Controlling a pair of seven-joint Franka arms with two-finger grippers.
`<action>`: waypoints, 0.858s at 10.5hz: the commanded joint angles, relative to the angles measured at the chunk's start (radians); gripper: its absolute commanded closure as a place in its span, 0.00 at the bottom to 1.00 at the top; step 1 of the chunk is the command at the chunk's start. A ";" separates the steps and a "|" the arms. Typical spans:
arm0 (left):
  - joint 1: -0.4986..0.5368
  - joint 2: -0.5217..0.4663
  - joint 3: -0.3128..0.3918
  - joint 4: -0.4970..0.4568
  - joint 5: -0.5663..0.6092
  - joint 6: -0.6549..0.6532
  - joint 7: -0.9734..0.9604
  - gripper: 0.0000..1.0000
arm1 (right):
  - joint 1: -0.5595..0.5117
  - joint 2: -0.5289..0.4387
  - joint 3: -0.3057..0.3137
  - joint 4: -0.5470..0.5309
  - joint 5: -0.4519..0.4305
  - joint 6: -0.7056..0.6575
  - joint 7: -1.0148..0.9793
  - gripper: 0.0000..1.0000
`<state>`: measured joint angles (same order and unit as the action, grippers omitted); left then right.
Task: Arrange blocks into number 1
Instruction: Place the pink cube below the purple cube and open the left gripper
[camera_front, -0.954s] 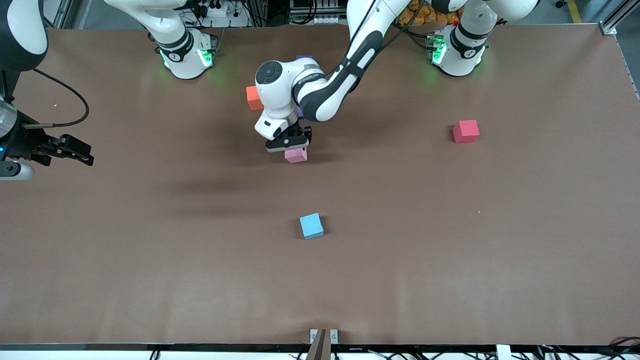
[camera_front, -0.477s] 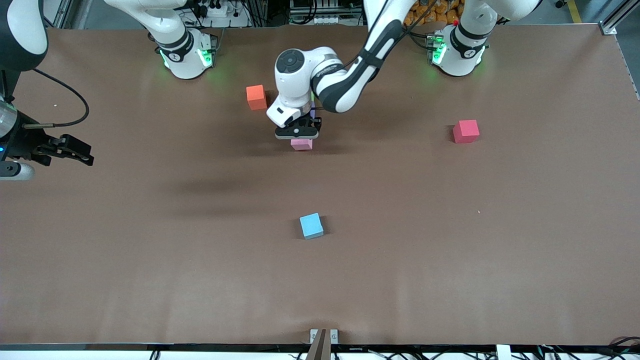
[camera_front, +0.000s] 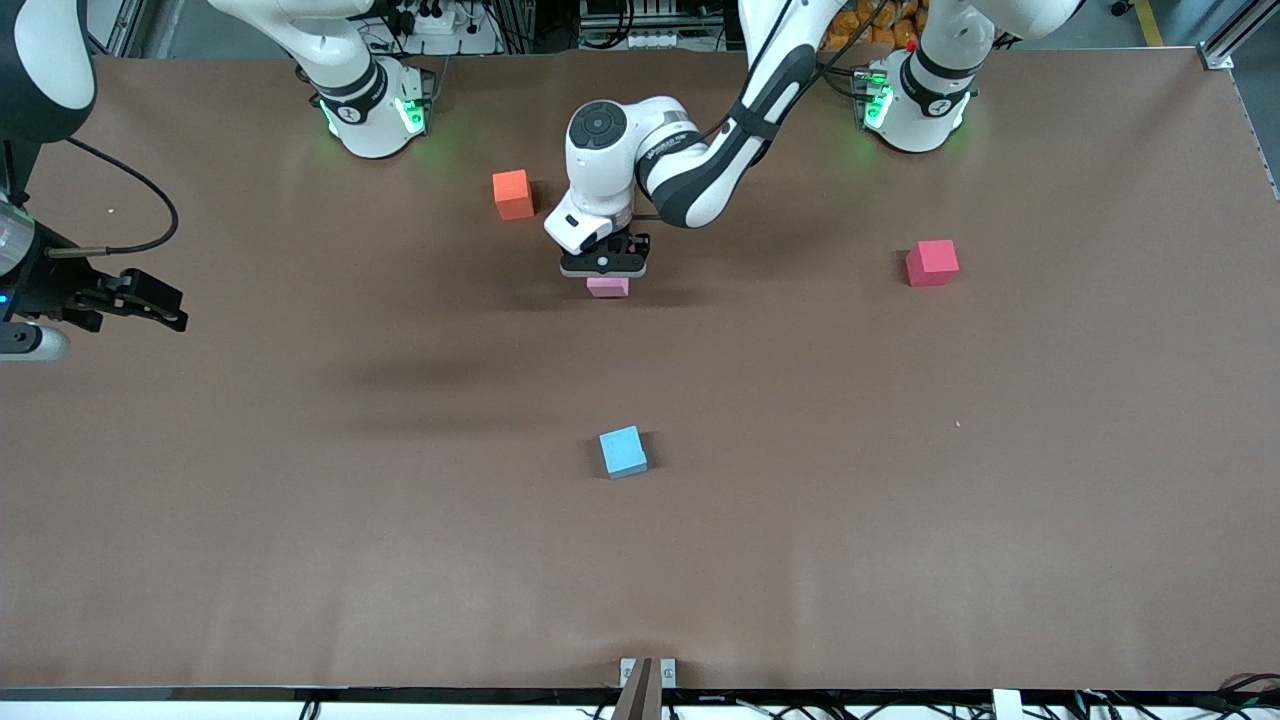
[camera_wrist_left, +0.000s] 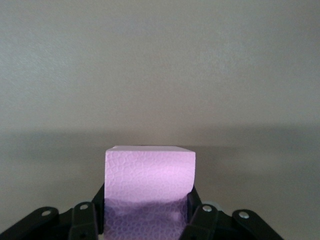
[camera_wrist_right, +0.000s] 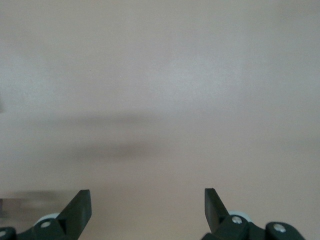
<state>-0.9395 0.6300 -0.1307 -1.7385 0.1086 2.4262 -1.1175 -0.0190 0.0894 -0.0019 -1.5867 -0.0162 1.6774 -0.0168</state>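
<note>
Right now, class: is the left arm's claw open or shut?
Shut. The left claw has both fingers pressed against the sides of the pink block, over the table.

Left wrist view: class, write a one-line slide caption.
Left gripper shut on a pink block above the brown table.

The right wrist view shows only the right gripper (camera_wrist_right: 147, 212) and the bare table (camera_wrist_right: 165, 75) beneath it. Two dark fingers (camera_wrist_right: 77, 210) stand wide apart with nothing between them, each with a small silver screw near its base. The table surface is a plain, pale brownish tone, crossed by faint soft shadow bands under the gripper.
</note>
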 joint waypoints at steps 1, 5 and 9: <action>0.001 0.016 -0.009 -0.007 -0.021 0.034 0.028 1.00 | -0.016 0.000 0.011 0.007 -0.002 -0.007 -0.018 0.00; -0.004 0.027 -0.030 -0.010 -0.023 0.048 0.025 1.00 | -0.018 0.001 0.011 0.007 -0.001 -0.007 -0.018 0.00; -0.005 0.024 -0.052 -0.036 -0.023 0.048 0.018 1.00 | -0.019 0.001 0.011 0.007 -0.001 -0.007 -0.034 0.00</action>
<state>-0.9447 0.6587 -0.1705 -1.7461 0.1087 2.4580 -1.1175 -0.0191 0.0898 -0.0021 -1.5867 -0.0162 1.6774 -0.0232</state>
